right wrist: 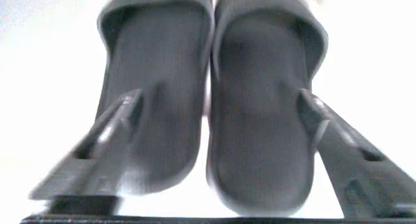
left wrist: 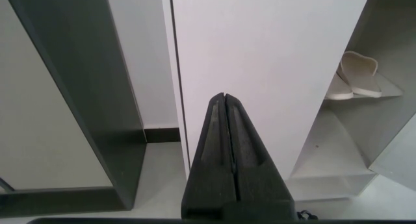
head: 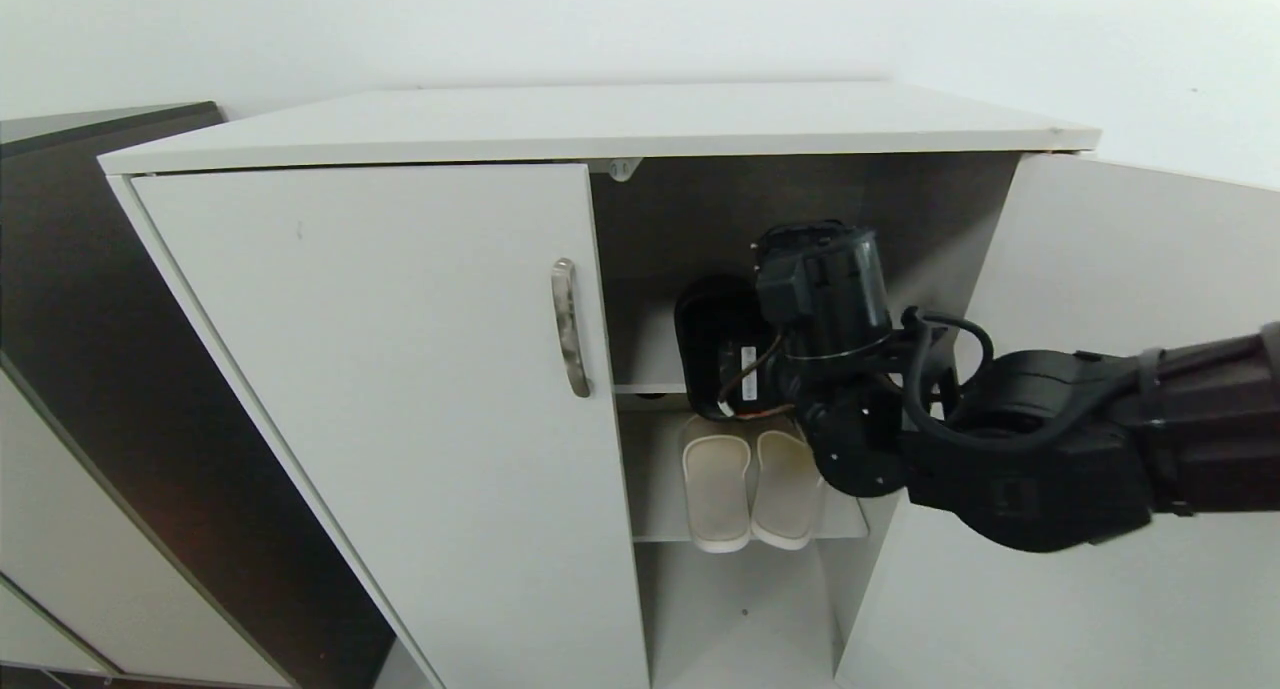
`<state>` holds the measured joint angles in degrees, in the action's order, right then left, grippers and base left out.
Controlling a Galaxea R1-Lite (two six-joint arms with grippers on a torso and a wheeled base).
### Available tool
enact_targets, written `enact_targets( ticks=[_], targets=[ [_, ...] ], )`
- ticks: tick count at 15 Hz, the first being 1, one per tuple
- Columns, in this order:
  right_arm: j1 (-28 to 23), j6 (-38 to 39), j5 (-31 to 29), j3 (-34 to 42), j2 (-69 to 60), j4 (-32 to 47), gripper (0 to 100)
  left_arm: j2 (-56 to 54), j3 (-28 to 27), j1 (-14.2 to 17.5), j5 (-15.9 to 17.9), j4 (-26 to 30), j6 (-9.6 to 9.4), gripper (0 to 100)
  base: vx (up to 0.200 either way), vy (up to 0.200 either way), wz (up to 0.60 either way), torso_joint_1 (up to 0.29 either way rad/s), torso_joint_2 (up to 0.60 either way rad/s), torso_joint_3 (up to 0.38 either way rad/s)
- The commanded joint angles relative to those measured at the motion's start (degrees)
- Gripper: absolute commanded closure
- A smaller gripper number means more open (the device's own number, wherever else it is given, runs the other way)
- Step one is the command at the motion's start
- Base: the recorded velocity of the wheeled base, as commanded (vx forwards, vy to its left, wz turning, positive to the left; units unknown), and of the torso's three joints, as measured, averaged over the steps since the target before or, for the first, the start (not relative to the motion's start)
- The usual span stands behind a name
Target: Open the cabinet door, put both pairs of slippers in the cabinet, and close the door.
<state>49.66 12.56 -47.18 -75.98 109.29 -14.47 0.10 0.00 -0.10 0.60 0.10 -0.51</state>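
The white cabinet has its right door swung open and its left door closed. A pair of white slippers lies side by side on the lower shelf, heels outward. A pair of black slippers sits on the shelf above, at the cabinet's opening. My right gripper is open, one finger over each black slipper; I cannot tell whether they touch. My left gripper is shut and empty, low in front of the closed door. The white slippers lie beyond it.
A metal handle runs down the closed door's inner edge. A dark panel of other furniture stands close on the cabinet's left. The bottom compartment lies below the white slippers. My right arm crosses in front of the open door.
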Motion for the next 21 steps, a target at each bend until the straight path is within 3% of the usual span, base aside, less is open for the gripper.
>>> enact_targets(
  ticks=[1, 5, 17, 21],
  targets=[
    [2.4, 1.2, 0.3, 8.2, -6.9, -0.4, 100, 0.0, 0.0, 0.0, 0.0, 0.1, -0.02, 100, 0.0, 0.0, 0.0, 0.0, 0.0, 0.0],
    [2.9, 1.0, 1.7, 16.6, -8.4, -7.9, 100, 0.0, 0.0, 0.0, -0.1, 0.0, 0.07, 100, 0.0, 0.0, 0.0, 0.0, 0.0, 0.0],
    [3.6, 1.1, 1.8, 17.2, -8.1, -8.1, 100, 0.0, 0.0, 0.0, 0.0, 0.0, 0.07, 100, 0.0, 0.0, 0.0, 0.0, 0.0, 0.0],
    [3.7, 0.9, 1.7, 17.6, -8.1, -8.1, 100, 0.0, 0.0, 0.0, 0.0, 0.1, 0.07, 100, -0.2, 0.0, 0.0, 0.005, 0.0, 0.002]
  ],
)
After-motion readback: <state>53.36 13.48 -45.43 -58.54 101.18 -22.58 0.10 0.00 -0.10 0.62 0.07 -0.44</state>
